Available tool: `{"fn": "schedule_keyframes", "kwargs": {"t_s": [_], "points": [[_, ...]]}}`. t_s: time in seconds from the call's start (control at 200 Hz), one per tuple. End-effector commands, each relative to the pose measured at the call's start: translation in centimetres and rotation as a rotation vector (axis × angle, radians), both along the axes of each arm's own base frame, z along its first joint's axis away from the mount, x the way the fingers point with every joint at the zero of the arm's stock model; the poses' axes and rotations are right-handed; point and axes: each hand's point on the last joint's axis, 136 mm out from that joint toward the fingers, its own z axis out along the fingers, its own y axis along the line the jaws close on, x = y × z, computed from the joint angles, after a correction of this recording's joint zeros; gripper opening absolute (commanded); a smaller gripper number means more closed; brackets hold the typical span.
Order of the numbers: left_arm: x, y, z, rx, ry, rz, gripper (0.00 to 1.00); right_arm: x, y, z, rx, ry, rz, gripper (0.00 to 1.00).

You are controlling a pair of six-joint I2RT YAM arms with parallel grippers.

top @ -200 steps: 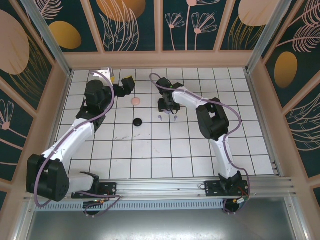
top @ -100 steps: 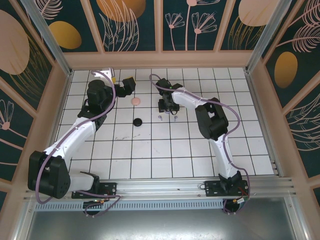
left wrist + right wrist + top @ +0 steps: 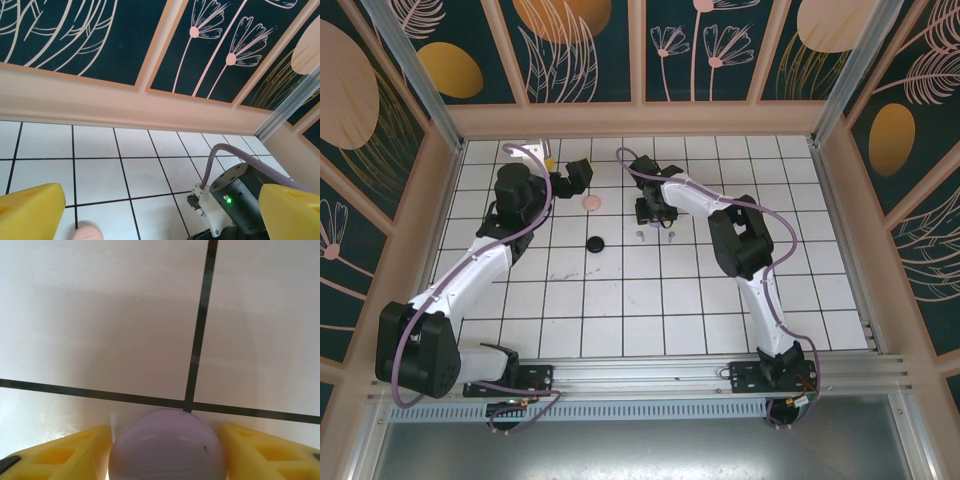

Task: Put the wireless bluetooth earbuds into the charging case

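Lilac, smooth domed case (image 3: 166,445) sits clasped between the right jaws; left jaws gape wide.

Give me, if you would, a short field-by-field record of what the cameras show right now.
left gripper: open, above the tiles near the back wall
pink disc: on the tiles close to the left gripper
right gripper: fingers either side of the lilac round object; contact unclear
earbuds seen: one lilac earbud and a second lilac earbud, loose on the tiles
black disc: alone, untouched
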Motion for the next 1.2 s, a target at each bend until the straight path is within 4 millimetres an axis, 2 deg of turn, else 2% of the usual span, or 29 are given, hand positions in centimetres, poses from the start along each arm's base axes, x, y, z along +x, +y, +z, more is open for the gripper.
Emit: {"fn": "schedule_keyframes", "kwargs": {"t_s": [0.0, 0.115, 0.215, 0.295, 0.435, 0.626, 0.846, 1.001, 1.191], "points": [[-0.7, -0.2, 1.5, 0.0, -0.068, -0.033, 0.96, -0.5, 0.0, -2.7, -0.034, 0.036, 0.025, 0.52], [-0.9, -0.7, 1.5, 0.003, -0.077, -0.062, 0.91, -0.5, 0.6, -2.0, 0.005, 0.034, 0.019, 0.39], [-1.0, -1.1, 1.4, -0.013, -0.079, -0.089, 0.92, -0.2, 1.1, -0.7, 0.059, 0.015, -0.013, 0.33], [-1.2, -2.0, 1.2, -0.032, -0.077, -0.139, 0.94, 0.2, 1.2, 0.9, 0.115, -0.014, -0.051, 0.31], [-1.4, -3.0, 0.2, -0.079, -0.072, -0.2, 0.92, 1.1, 1.1, 5.1, 0.237, -0.082, -0.133, 0.31], [-1.9, -4.2, -1.9, -0.132, -0.09, -0.275, 0.9, 2.1, 1.0, 12.5, 0.44, -0.188, -0.244, 0.31], [-2.3, -5.9, -3.8, -0.196, -0.081, -0.361, 0.89, 2.1, 1.4, 20.0, 0.708, -0.271, -0.353, 0.31], [-3.0, -7.7, -4.1, -0.196, -0.121, -0.409, 0.88, 1.1, 2.5, 23.3, 0.915, -0.261, -0.388, 0.31], [-3.6, -9.8, -2.7, -0.238, -0.201, -0.452, 0.83, -0.1, 2.4, 25.9, 1.055, -0.26, -0.43, 0.3]]}}
